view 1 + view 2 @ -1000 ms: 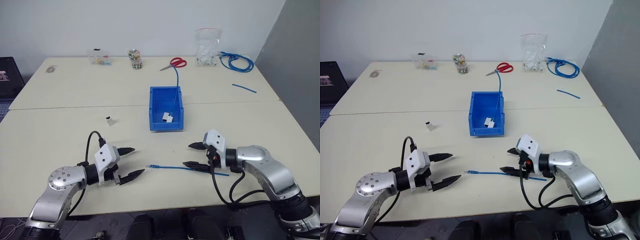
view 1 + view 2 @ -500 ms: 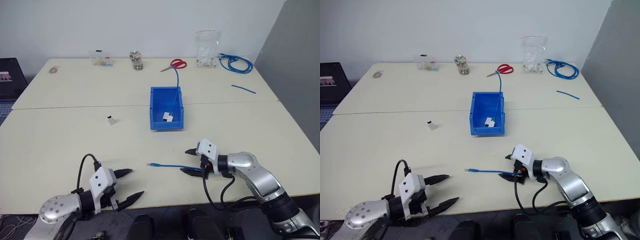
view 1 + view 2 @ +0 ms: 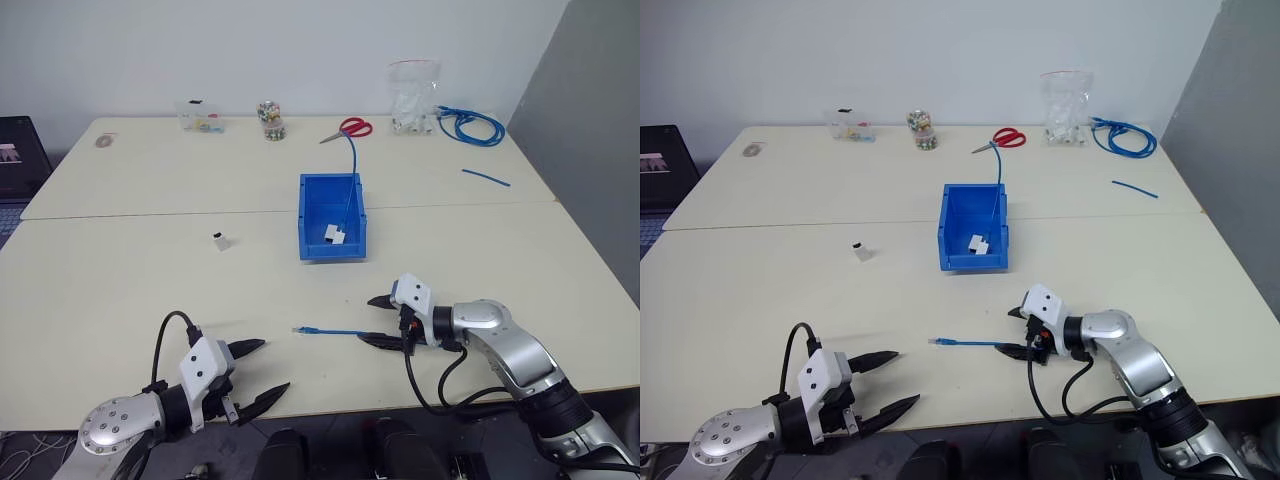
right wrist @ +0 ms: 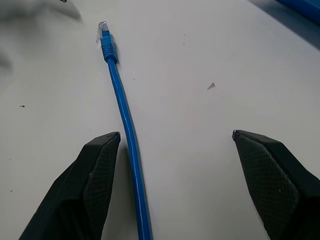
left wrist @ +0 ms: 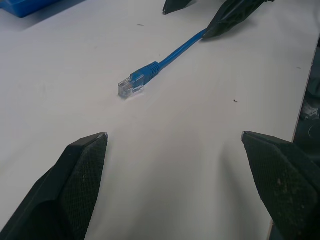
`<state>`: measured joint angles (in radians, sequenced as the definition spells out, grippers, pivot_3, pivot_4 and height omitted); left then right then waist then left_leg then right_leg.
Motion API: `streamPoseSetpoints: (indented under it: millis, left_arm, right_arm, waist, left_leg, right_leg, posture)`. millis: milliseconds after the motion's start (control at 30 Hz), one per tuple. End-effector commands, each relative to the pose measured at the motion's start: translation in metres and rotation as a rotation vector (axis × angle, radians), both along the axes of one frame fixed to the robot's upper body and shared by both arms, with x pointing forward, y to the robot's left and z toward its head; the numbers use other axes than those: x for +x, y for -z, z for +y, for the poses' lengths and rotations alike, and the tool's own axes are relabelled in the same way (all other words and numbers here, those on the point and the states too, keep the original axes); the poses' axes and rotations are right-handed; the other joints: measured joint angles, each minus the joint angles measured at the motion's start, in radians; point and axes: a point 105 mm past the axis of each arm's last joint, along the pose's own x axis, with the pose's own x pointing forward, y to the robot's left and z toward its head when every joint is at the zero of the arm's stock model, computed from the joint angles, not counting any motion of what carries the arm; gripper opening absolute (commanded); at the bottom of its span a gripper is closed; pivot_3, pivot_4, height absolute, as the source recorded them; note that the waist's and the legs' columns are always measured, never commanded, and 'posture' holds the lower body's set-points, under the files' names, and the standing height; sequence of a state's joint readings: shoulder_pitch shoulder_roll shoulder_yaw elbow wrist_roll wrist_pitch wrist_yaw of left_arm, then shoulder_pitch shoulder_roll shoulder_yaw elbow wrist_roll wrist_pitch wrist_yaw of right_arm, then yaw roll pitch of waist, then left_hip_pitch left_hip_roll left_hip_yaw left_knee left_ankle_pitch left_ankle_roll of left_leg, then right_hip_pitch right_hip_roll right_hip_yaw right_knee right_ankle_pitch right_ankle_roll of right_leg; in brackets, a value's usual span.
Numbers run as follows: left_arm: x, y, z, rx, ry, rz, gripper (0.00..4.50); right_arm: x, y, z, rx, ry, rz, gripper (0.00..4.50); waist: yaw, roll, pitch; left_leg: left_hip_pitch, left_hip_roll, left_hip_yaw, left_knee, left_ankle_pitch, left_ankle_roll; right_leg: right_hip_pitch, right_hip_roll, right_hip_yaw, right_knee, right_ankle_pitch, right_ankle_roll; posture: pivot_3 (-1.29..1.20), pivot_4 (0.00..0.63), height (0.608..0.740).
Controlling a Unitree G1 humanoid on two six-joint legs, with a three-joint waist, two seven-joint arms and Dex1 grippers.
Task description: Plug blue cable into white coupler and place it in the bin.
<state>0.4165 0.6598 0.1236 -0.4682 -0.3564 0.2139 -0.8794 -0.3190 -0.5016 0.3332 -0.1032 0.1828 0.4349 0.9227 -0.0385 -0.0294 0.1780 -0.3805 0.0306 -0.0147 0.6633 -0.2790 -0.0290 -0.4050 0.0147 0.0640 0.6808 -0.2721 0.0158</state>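
Note:
The blue cable lies straight on the table near the front edge, its clear plug pointing toward my left side. My right gripper is open and straddles the cable's far end, and the cable runs close beside one of its fingers. My left gripper is open and empty, a short way in front of the plug, near the table's edge. The white coupler stands alone on the table, left of the bin.
Inside the bin lies another white coupler on a short blue cable that rises over the back wall. Along the far edge are red scissors, a jar, a plastic bag, a coiled blue cable and a short offcut.
My left gripper has drawn back toward the table's front edge, away from the plug. The right gripper has sunk slightly over the cable. Both have kept still over the last half second.

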Motion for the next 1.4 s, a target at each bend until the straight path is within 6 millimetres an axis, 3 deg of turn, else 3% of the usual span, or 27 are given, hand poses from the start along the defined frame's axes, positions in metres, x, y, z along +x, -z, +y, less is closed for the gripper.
streamPoseSetpoints:
  millis: [33, 1400]
  left_arm:
    - [0.001, -0.01, -0.005, -0.018, 0.014, -0.037, 4.5]
    - [-0.003, -0.009, -0.015, -0.043, 0.018, -0.019, 4.5]
  right_arm:
    - [0.0, -0.003, -0.002, 0.014, 0.012, 0.008, 3.81]
    - [0.019, 0.0, -0.011, -0.002, 0.124, -0.023, 3.81]
  waist:
    - [0.0, 0.0, 0.0]
    - [0.002, 0.0, 0.0]
  left_leg:
    - [0.0, 0.0, 0.0, 0.0, 0.0, 0.0]
    - [0.0, 0.0, 0.0, 0.0, 0.0, 0.0]
  right_leg:
    - [0.0, 0.0, 0.0, 0.0, 0.0, 0.0]
    - [0.0, 0.0, 0.0, 0.0, 0.0, 0.0]
  posture:
    - [0.0, 0.15, 0.74]
    - [0.0, 0.15, 0.74]
